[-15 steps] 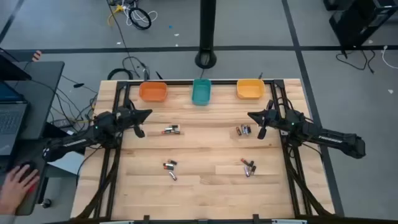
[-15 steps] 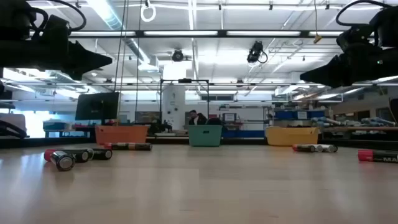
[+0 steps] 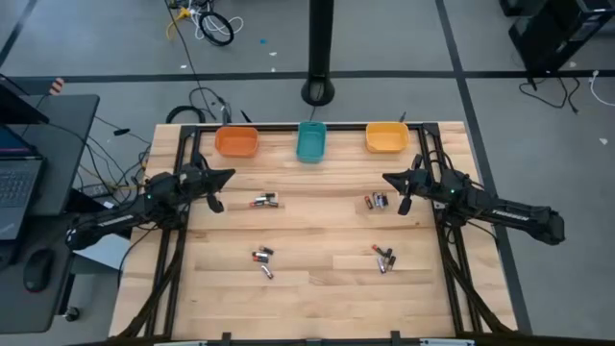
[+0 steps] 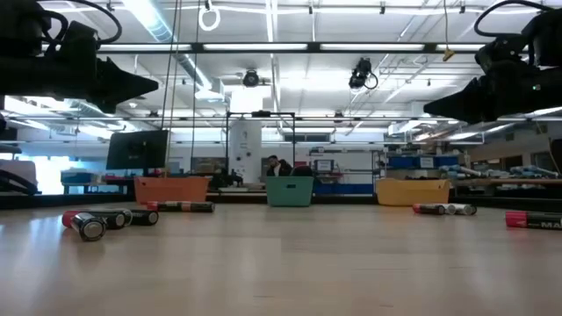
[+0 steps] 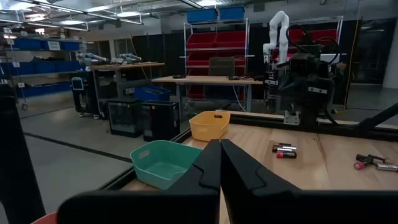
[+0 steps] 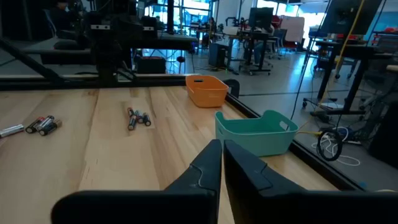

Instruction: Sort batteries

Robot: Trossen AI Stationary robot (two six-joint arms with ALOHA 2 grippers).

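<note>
A wooden table (image 3: 317, 288) is lying under two dark robot arms, seen from above. Three bins are sitting in a row along the far edge: an orange bin (image 3: 236, 142) on the left, a teal bin (image 3: 310, 142) in the middle and a yellow bin (image 3: 386, 138) on the right.

The batteries are lying loose on the wood in four small clusters, none of them in a bin. One cluster (image 3: 265, 201) is resting far left, near the orange bin. A second cluster (image 3: 376, 201) is resting far right, near the yellow bin. A third cluster (image 3: 263, 259) is lying near left, and a fourth cluster (image 3: 384, 259) is lying near right. In the low view the cells are lying on their sides, flat on the table.

The left gripper (image 3: 228, 175) is hovering over the far left part of the table, just left of the far-left cluster and apart from it. Its fingers (image 5: 205, 171) are pressing together, closed on nothing.

The right gripper (image 3: 388, 179) is hovering over the far right part of the table, just beside the far-right cluster and not touching it. Its fingers (image 6: 208, 165) are likewise closed together and holding nothing.

Both grippers are pointing inward, toward each other, well above the wood.
</note>
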